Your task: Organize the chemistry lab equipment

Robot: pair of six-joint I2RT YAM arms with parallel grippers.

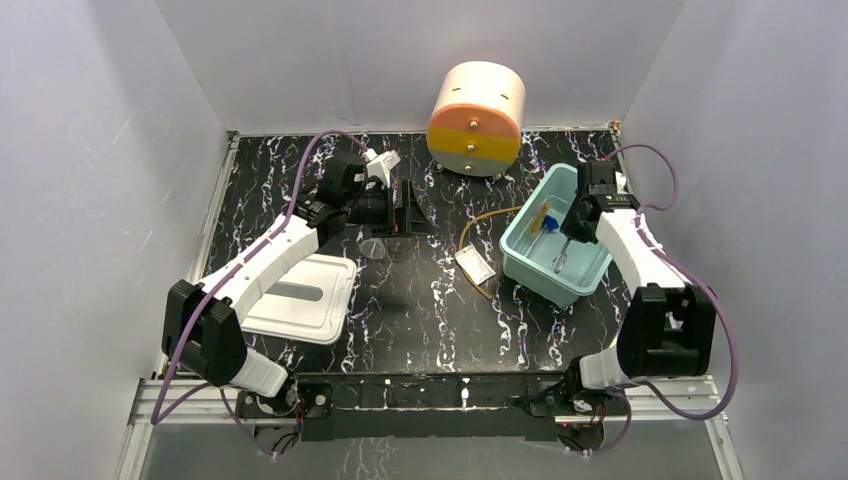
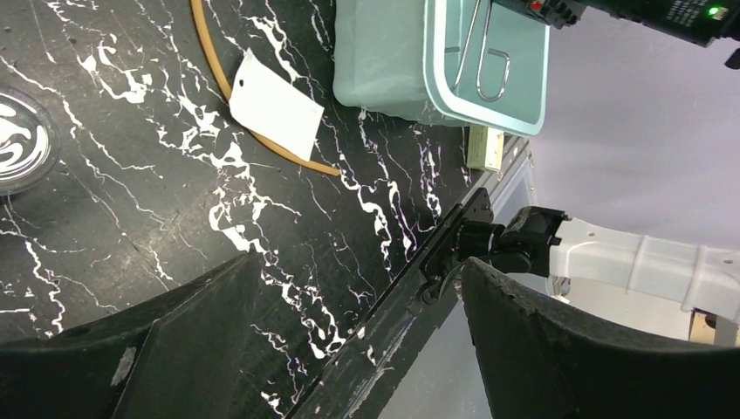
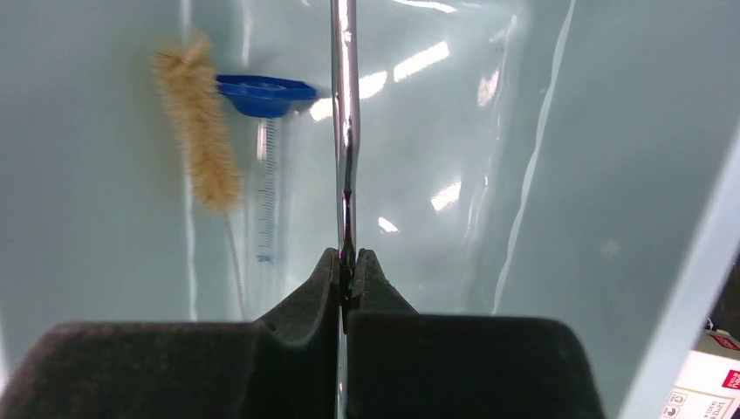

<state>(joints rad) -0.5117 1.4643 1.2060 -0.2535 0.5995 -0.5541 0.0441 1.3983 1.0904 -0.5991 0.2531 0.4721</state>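
Partway through, we judge.

**In the bin:** The pale green plastic bin (image 1: 527, 207) is smooth-walled and glossy. It holds a brush (image 3: 199, 131) with tan bristles on a thin wire stem. Beside it is a blue-capped clear tube (image 3: 264, 148) with printed gradations.

**Right claw:** The right claw (image 3: 347, 269) hangs inside the bin. Its jaws are pinched tight on the closed end of the metal crucible tongs. These are thin and shiny, and the loop handles point down toward the bin floor. They are not yet let go, so release looks like the step in hand.

**Left to do, on the black marbled table (image 1: 430, 320):**
- Tan rubber tubing (image 2: 297, 157) lies in a limp, smooth curve.
- A small flat bag (image 2: 275, 105), pale, lies over the tubing; both are just beside the bin.
- A round clear piece (image 1: 372, 248) sits further left; we cannot tell whether it is a funnel or a dish.

**Left claw:** The left claw (image 2: 356, 260) is spread wide above the table and holds nothing.

The white bin lid (image 1: 300, 295) lies off the bin, well apart on the left.
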